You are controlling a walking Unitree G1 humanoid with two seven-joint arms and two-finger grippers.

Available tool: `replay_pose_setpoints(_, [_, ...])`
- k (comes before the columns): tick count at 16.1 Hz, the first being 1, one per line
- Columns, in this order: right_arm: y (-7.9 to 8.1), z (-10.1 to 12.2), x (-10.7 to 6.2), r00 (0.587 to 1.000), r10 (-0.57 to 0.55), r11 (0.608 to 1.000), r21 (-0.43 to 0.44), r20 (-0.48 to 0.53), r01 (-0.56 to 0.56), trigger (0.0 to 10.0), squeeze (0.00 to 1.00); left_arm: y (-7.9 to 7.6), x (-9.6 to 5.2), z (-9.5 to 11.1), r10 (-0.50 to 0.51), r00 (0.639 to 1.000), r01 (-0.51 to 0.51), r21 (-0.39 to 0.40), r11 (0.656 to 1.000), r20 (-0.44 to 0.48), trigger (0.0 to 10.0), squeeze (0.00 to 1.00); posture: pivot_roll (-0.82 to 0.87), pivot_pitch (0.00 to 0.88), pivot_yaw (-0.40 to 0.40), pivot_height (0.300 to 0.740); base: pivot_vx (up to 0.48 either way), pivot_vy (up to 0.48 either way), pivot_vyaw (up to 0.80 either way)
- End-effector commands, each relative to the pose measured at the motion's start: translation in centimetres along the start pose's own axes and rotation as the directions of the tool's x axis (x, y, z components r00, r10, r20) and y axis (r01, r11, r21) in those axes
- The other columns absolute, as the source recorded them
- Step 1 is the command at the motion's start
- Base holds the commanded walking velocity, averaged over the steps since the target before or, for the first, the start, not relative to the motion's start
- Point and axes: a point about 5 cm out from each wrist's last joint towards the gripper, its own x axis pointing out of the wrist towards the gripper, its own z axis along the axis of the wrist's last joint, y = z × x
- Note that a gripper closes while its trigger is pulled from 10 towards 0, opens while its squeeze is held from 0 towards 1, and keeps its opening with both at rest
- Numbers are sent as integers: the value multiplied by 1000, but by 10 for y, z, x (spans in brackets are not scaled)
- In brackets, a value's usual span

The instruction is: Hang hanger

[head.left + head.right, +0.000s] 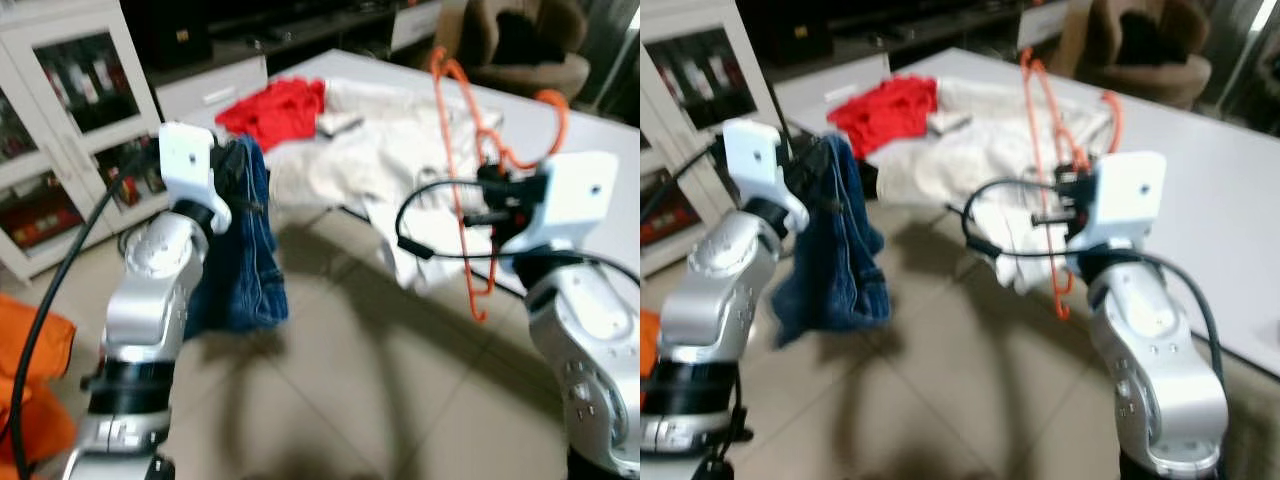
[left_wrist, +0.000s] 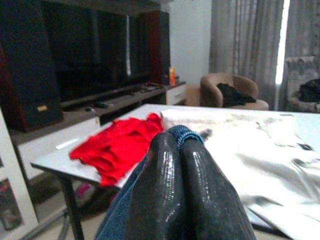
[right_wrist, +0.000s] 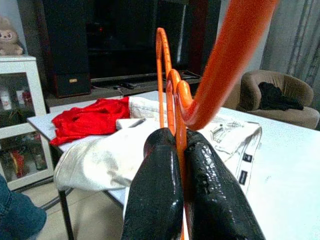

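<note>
Beside white table [image 1: 600,140], right tool [image 3: 177,165] clamps orange hanger [image 1: 470,180].

The hanger [image 1: 470,150] is bright orange, the jeans [image 1: 245,250] dark blue denim. On the white table [image 1: 600,140] lie a red garment [image 1: 275,108] and cream-white cloth [image 1: 390,150]. Both grippers have glossy black fingers [image 3: 160,195] on silver arms. The armchair [image 2: 225,92] is brown.
</note>
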Motion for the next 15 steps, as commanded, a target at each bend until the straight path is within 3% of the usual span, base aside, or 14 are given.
replay_pose_setpoints(1, [5,3,-1,1000,19,1000,-2,13,-19,10000,0,7,2,12,19,999,-20,26,999,48,10000,0,-212,0,11,740,428,0,0])
replay_pose_setpoints(3, [6,2,-2,1000,19,1000,-7,7,-19,10000,0,7,6,18,11,998,-14,42,999,68,10000,0,-212,0,11,740,429,0,0])
replay_pose_setpoints(7, [7,1,-1,1000,23,999,33,1,-23,10000,0,13,34,53,-10,985,-1,60,998,172,10000,0,-207,0,13,740,429,0,-575])
replay_pose_setpoints(8, [7,1,-1,1000,23,999,26,-3,-23,10000,0,14,53,75,-25,973,10,66,998,231,10000,0,-211,0,16,740,428,0,-800])
replay_pose_setpoints(9, [6,1,-1,1000,23,999,23,-4,-23,10000,0,14,57,79,-30,970,12,73,997,243,10000,0,-211,0,16,740,428,0,-800])
replay_pose_setpoints(11, [4,0,-2,1000,8,1000,12,-9,-8,10000,0,21,84,137,-39,927,9,84,996,373,10000,0,-218,0,17,740,428,0,-641])
replay_pose_setpoints(12, [4,1,-2,1000,8,1000,9,-6,-8,10000,0,22,88,149,-37,917,1,90,996,397,10000,0,-220,0,20,740,424,0,0])
replay_pose_setpoints(14, [4,2,-3,1000,12,1000,2,2,-12,10000,0,23,98,196,-20,873,-34,102,994,487,10000,0,-224,0,18,740,414,0,0])
replay_pose_setpoints(15, [5,2,-3,1000,13,1000,2,4,-13,10000,0,23,99,203,-15,868,-50,117,992,496,10000,0,-228,0,22,740,412,0,0])
